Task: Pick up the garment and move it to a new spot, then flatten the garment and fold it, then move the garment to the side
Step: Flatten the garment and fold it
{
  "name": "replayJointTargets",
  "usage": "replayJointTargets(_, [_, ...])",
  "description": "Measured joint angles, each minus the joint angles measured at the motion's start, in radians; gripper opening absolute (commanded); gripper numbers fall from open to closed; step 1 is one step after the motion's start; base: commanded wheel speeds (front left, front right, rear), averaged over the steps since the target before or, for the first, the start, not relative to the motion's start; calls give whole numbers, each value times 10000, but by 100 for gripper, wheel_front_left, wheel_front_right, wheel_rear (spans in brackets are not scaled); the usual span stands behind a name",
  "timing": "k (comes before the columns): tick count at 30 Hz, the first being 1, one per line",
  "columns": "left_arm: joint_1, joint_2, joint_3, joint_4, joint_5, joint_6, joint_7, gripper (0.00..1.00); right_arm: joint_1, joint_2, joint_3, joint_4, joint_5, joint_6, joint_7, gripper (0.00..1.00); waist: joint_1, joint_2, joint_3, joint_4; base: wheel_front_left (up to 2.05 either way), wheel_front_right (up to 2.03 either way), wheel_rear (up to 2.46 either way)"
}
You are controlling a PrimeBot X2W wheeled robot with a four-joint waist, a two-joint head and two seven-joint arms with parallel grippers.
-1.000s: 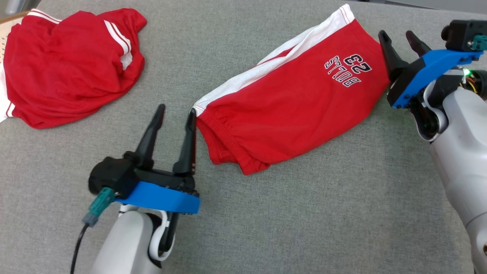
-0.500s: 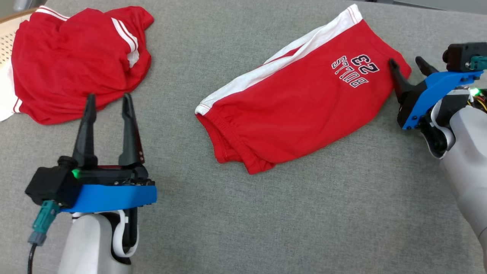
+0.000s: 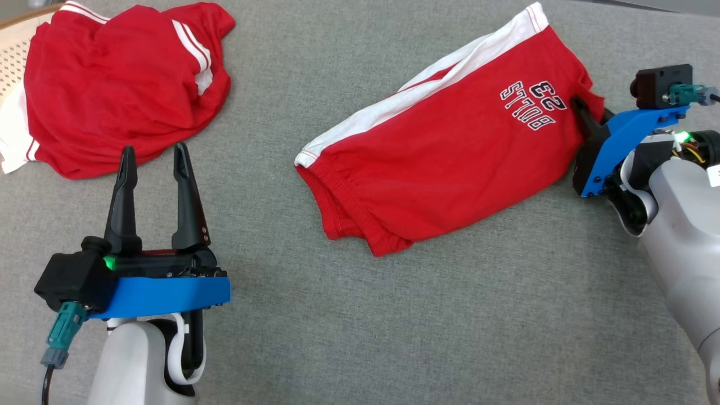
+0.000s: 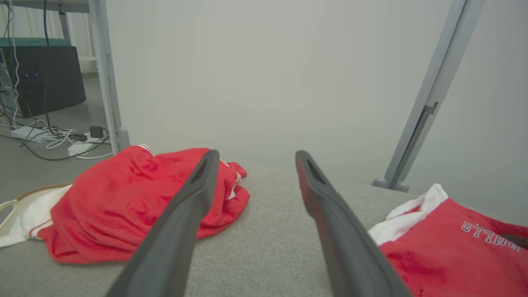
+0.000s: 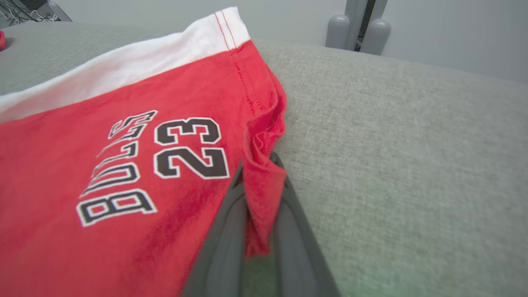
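The folded red shorts [image 3: 450, 163] with a white side stripe and a "BULLS 23" print lie flat on the grey cushion [image 3: 461, 315]. My right gripper [image 3: 586, 111] is at their right hem corner, shut on a pinch of red cloth. The right wrist view shows that fold of the shorts [image 5: 123, 123] squeezed between the two fingers of the right gripper [image 5: 258, 165]. My left gripper [image 3: 152, 156] stands open at the lower left, well apart from the waistband, with nothing in it. Its wrist view has the left gripper [image 4: 253, 159] wide apart and the shorts [image 4: 445, 247] off to the right.
A second red garment [image 3: 118, 79] lies crumpled at the far left, partly over a pale woven basket [image 3: 12, 62]. Beyond the cushion stand grey frame posts [image 4: 429, 103] and floor cables [image 4: 53, 140]. The bare cushion stretches along the near side.
My left gripper drew away from the waistband to the left, still open. My right gripper moved onto the hem corner and shut on it. The camera shifted slightly.
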Motion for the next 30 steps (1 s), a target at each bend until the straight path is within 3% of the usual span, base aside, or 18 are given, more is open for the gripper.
replayJointTargets(7, [169,0,-17,163,109,-35,0,100,302,198,-207,-201,888,0,-424,0,1,0,-350,-312,0,0,0])
replayJointTargets(15, [432,-2,213,280,462,-88,0,100,1714,178,-385,-1091,2220,0,-1024,0,0,0,-917,-938,0,0,0])
replayJointTargets(30, [1380,-6,742,268,780,-180,0,100,4742,-602,-1526,-2374,4203,0,-1833,0,0,0,-1982,-2045,0,0,0])
